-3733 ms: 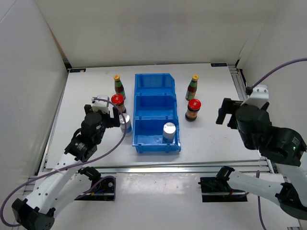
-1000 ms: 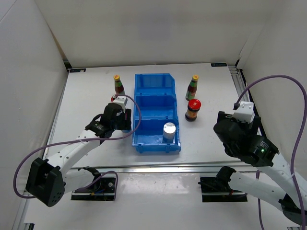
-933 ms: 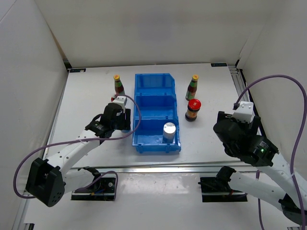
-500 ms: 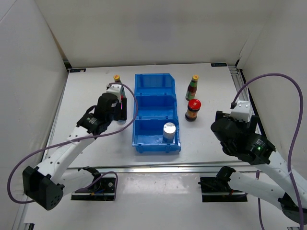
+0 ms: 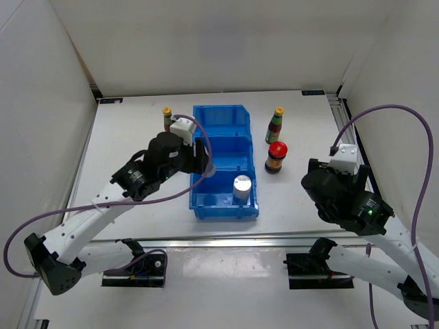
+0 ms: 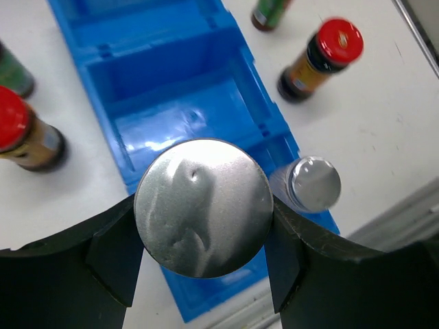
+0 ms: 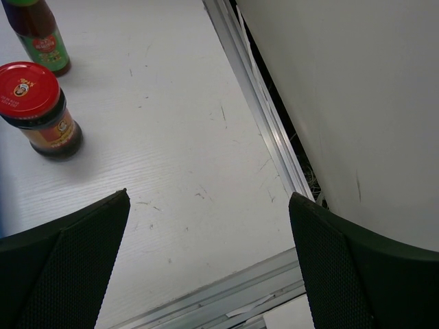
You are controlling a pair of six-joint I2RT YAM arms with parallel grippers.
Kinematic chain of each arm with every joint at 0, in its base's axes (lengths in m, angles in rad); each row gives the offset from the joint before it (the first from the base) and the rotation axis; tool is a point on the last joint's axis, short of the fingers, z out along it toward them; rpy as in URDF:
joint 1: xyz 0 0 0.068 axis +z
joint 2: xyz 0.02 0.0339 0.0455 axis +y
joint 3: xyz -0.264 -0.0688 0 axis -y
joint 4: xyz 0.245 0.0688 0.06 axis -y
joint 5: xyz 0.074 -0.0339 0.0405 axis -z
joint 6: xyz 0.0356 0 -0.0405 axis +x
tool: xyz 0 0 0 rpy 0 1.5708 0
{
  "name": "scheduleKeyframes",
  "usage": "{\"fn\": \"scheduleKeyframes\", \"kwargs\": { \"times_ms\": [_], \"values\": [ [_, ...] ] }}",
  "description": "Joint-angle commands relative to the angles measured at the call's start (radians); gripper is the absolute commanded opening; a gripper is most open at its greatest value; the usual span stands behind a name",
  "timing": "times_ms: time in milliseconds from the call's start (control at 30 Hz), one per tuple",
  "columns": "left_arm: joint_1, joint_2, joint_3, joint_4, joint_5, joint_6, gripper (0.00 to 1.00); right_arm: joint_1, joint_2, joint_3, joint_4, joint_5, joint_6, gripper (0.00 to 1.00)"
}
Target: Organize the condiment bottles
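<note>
**Left arm carries a shaker over the bin; right arm stands apart**

The left gripper (image 6: 202, 255) is closed on a silver-topped shaker (image 6: 202, 205), one dark finger (image 6: 113, 253) on each side of its body, with the round cap facing the wrist camera. It holds the shaker over the left side of the blue bin (image 5: 221, 111), about where the middle and near compartments meet; which of the two lies beneath cannot be told.

The second shaker (image 5: 241, 186) stands upright in the bin's near compartment, towards its right wall. The far compartment holds nothing.

Left of the bin stand a red-lidded jar (image 6: 20, 137) and, further back, a yellow-capped bottle (image 5: 167, 115). Right of the bin stand the other red-lidded jar (image 5: 276, 156) and, behind it, the other yellow-capped bottle (image 5: 276, 123).

The right gripper (image 7: 212, 267) is spread wide and grips nothing, well to the right of the bin, beside the table's right rail (image 7: 260, 123).
</note>
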Motion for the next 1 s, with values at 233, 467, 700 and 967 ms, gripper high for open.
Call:
{"fn": "scheduleKeyframes", "kwargs": {
  "times_ms": [233,467,700,967],
  "values": [
    [-0.07,0.028,-0.071,0.049,0.039,-0.093,0.35,-0.002,0.019,-0.016,0.029,0.023,0.016,1.0],
    [-0.09,0.049,-0.152,0.081,0.021,-0.102,0.4,-0.002,0.019,-0.016,0.029,0.023,0.016,1.0],
    [-0.09,0.112,-0.181,0.135,0.021,-0.084,0.64,-0.002,0.039,-0.016,0.029,0.023,0.016,1.0],
    [-0.09,0.143,-0.192,0.17,0.01,-0.065,0.87,-0.002,0.039,-0.016,0.029,0.023,0.016,1.0]
  ]
}}
